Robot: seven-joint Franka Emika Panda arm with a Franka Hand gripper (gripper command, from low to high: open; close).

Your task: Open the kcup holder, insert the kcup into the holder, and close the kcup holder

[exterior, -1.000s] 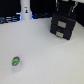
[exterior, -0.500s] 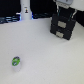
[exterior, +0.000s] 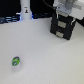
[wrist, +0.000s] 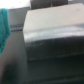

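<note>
The kcup holder (exterior: 63,27) sits on the white table (exterior: 45,55) toward the exterior view's upper right. It is a black, boxy unit, the largest object on the surface, with two rectangular panels visible on its front face. In the wrist view the holder (wrist: 52,40) fills most of the frame as a dark block with a lighter grey top edge; the picture is blurred and finer detail cannot be made out.

The gripper (exterior: 64,15) hangs directly above the holder, its pale body overlapping the holder's top. How far its fingers are spread cannot be told, nor whether they grasp anything.

The kcup (exterior: 16,62), a tiny white pod with a green-and-blue top, stands on the table at the exterior view's lower left, well apart from the holder.
</note>
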